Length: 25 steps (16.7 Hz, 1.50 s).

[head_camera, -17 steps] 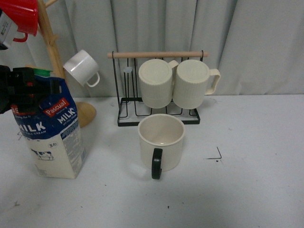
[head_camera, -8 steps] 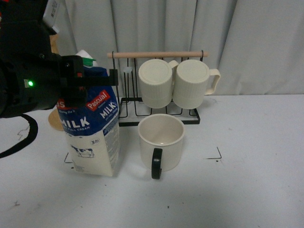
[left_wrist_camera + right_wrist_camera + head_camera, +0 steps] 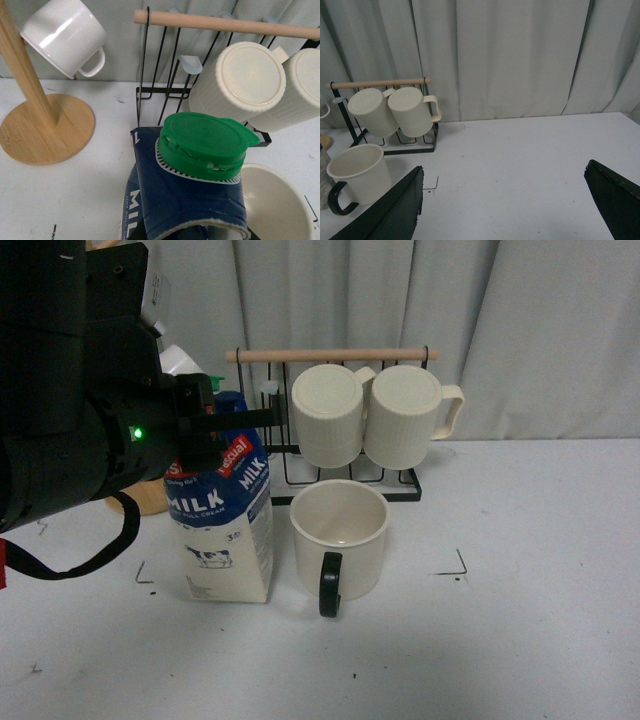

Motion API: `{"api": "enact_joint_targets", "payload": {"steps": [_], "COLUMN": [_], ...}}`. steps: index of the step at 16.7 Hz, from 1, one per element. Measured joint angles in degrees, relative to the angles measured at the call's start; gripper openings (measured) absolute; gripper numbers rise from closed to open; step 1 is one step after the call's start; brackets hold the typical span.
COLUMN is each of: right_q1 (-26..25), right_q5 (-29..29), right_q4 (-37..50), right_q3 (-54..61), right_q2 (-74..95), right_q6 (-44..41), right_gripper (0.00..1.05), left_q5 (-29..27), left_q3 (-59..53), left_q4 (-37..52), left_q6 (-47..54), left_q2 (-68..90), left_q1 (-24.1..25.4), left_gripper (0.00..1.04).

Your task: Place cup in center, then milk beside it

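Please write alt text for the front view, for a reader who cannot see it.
The left pincer grips a blue-and-cream milk carton by its top, upright on the white table, just left of a cream cup with a black handle. Behind them, a wire rack holds two ribbed mugs.

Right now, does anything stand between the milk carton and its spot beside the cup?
Nothing visible does. The milk carton, gripped at its top by the left gripper, stands upright right next to the cup, inside the black corner marks, with only a narrow strip of bare table between them.
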<state>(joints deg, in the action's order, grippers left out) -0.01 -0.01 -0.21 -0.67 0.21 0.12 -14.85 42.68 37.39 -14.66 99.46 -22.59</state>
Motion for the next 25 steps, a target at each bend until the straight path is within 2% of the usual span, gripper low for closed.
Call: {"api": "enact_joint_targets", "payload": {"steps": [9, 13, 15, 18, 19, 20, 22, 23, 25], "right_q1": [0.0, 0.0, 0.0, 0.0, 0.0, 0.0, 0.0, 0.0, 0.0], "right_q5": [0.02, 0.0, 0.0, 0.0, 0.0, 0.02, 0.02, 0.02, 0.0], "right_q4": [0.0, 0.02, 0.0, 0.02, 0.02, 0.0, 0.0, 0.02, 0.0], "right_q3": [0.0, 0.0, 0.0, 0.0, 0.0, 0.0, 0.0, 0.0, 0.0], "right_q2": [0.0, 0.0, 0.0, 0.0, 0.0, 0.0, 0.0, 0.0, 0.0], "right_q6": [0.0, 0.02, 0.0, 0.0, 0.0, 0.0, 0.02, 0.02, 0.0], "right_gripper": [0.98, 0.98, 0.98, 0.98, 0.98, 0.98, 0.98, 0.98, 0.98], "left_q5": [-2.1, -0.57, 3.32, 5.42, 1.4, -1.14, 3.52, 6.67, 9.49], "left_q3": [0.66, 0.66, -2.54, -8.41, -11.02, -15.34, -21.66, -24.72, -27.41], "left_q4": [4.55, 4.68, 2.01, -2.36, 0.68, -3.74, -12.68, -14.62, -13.31], "left_q6": [-0.76, -0.46, -2.62, -2.1, 0.55, 6.21, 10.88, 12.2, 13.38], "left_q2": [3.56, 2.86, -7.72, -22.34, -25.62, -34.49, -48.44, -55.98, -61.83], "left_q1": [-2.19, -2.19, -1.25, 0.5, 0.79, 3.56, 11.69, 16.35, 17.29], "left_gripper": [0.08, 0.55, 1.0, 0.97, 0.91, 0.78, 0.6, 0.48, 0.26]}}
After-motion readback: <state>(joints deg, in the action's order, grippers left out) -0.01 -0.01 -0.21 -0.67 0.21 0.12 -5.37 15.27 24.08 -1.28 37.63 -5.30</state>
